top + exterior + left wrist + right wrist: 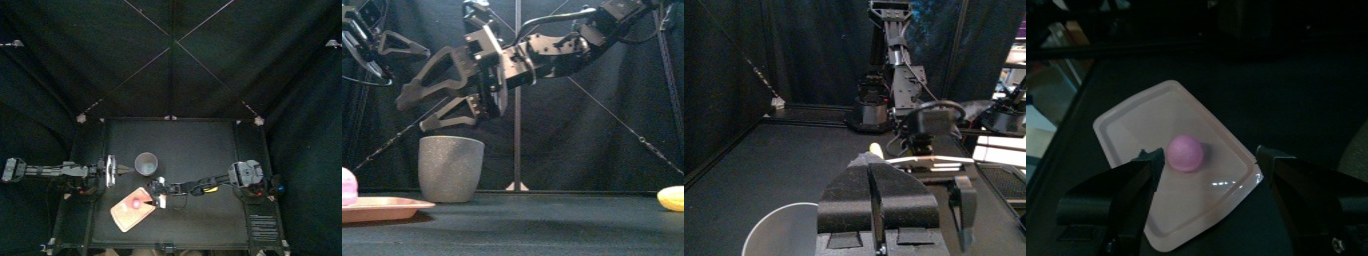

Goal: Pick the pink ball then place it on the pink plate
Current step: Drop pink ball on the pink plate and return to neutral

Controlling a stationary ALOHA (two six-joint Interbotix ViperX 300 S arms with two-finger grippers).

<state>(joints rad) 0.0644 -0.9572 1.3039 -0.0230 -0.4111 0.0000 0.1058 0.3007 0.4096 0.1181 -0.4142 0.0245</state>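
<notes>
Jaws of the right gripper (1213, 160) stand wide apart and empty, with the arm angled down over the pink plate (1146, 115). The pink ball (1186, 152) lies near the plate's middle. It is round, so I read no long axis. The left gripper (879, 165) rests at the counter's (201, 140) left, jaws closed.

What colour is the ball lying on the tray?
Pink; the ball shows best in the right wrist view.

The black right arm (214, 182) reaches in from 3 o'clock toward 8 o'clock; its black two-jawed right gripper (1207, 158) tilts downward, jaws spread wide. The black left arm (54, 170) rests at 9 o'clock, the left gripper (882, 165) with jaws pressed together.
</notes>
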